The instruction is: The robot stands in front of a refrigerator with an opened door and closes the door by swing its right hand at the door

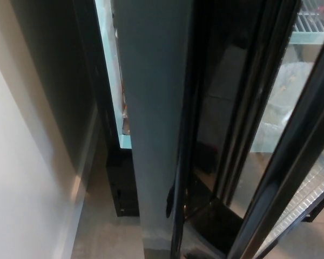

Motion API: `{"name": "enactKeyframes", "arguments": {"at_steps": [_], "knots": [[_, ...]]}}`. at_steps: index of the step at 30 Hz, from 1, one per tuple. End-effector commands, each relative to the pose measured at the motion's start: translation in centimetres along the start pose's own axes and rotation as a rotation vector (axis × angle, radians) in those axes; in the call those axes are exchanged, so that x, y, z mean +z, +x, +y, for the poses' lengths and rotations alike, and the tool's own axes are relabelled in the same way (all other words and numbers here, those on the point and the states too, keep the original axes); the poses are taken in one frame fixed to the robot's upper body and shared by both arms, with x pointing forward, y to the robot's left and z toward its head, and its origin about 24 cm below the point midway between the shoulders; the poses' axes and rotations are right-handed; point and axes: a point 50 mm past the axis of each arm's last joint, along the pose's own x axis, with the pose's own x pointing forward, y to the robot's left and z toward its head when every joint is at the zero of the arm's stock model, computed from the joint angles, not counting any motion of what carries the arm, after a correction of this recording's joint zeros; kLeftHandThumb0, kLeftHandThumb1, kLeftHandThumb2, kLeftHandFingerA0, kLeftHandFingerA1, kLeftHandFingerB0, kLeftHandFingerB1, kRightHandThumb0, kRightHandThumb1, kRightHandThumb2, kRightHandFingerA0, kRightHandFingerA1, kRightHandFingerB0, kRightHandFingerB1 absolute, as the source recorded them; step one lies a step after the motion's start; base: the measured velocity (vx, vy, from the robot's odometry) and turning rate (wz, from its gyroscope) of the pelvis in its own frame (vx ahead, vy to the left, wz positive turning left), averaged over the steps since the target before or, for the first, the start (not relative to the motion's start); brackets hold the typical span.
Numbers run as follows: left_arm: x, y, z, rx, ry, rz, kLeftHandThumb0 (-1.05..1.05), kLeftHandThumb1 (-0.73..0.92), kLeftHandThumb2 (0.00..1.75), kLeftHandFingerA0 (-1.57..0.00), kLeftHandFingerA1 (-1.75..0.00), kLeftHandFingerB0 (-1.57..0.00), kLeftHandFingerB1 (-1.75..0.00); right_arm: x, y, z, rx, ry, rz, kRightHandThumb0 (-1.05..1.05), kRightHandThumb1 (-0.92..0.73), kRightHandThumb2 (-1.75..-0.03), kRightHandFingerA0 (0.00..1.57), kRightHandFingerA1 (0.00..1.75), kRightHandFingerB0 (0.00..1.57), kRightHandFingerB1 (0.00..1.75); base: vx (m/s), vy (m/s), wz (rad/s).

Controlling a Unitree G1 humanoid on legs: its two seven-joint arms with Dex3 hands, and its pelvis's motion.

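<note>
The refrigerator door (154,108) occupies the centre of the frame as a tall grey panel, seen nearly edge-on and running from the top edge to the bottom. Its right side carries a black frame with dark glass, extending diagonally toward the upper right. The door stands partly open: a narrow gap at its left edge, in the upper centre-left, exposes the lit interior of the refrigerator (109,70). The refrigerator's black base sits on the floor at lower centre-left, beside the door's lower edge.

floor (105,232): grey, bare patch at bottom | refrigerator (121,186): black base stands on it | wall (27,178): left
</note>
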Motion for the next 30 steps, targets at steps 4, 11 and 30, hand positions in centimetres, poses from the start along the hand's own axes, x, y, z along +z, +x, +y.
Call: {"name": "enactKeyframes", "arguments": {"at_steps": [4,11,30], "knots": [[-1.2,-0.5,0.4,0.015,0.01,0.019,-0.58,0.85,0.65,-0.34,-0.35,-0.26,-0.31,14.8,-5.0,-5.9,-0.359,-0.029,-0.73,-0.72,-0.66,-0.94,0.05,0.39,0.08,0.38,0.0,0.0,0.0],[-1.2,-0.6,0.5,0.012,-0.012,0.016,-0.56,0.85,0.65,-0.31,-0.35,-0.23,-0.3,19.1,-6.6,-6.7,-0.467,-0.11,-0.98,-0.71,-0.8,-0.64,0.14,0.33,0.21,0.31,0.0,0.0,0.0],[0.0,-0.1,0.6,0.009,0.037,-0.002,-0.57,0.85,0.66,-0.34,-0.36,-0.26,-0.31,29.5,-7.5,-1.3,-0.552,0.107,-1.647,-0.82,-0.66,-0.61,0.28,0.53,0.36,0.48,0.0,0.0,0.0]]}}
